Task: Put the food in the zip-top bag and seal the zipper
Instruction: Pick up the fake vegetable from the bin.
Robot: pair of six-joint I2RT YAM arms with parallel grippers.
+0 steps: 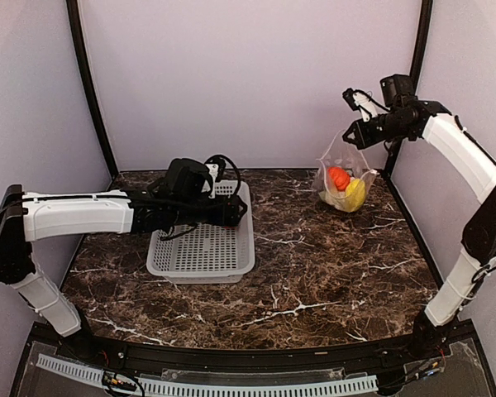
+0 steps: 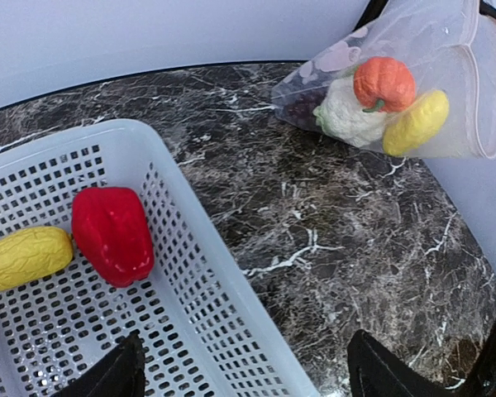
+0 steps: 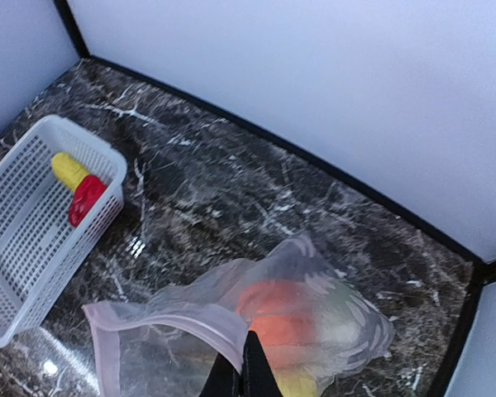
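My right gripper (image 1: 353,135) is shut on the mouth edge of the clear zip-top bag (image 1: 344,178) and holds it up at the back right, its bottom hanging clear of the table. Inside the bag I see an orange piece (image 2: 383,83), a whitish cabbage-like piece (image 2: 347,116) and a yellow piece (image 2: 415,122). The pinkish-white zipper strip (image 3: 178,313) hangs open beside my right gripper (image 3: 246,364). My left gripper (image 2: 244,372) is open over the right wall of the white basket (image 1: 202,273). A red pepper (image 2: 112,234) and a yellow piece (image 2: 23,257) lie in the basket.
The marble table (image 1: 314,273) is walled by pale panels on three sides, with black corner posts (image 1: 89,83). The left arm (image 1: 83,213) stretches across above the basket. The right arm (image 1: 471,174) stands along the right wall.
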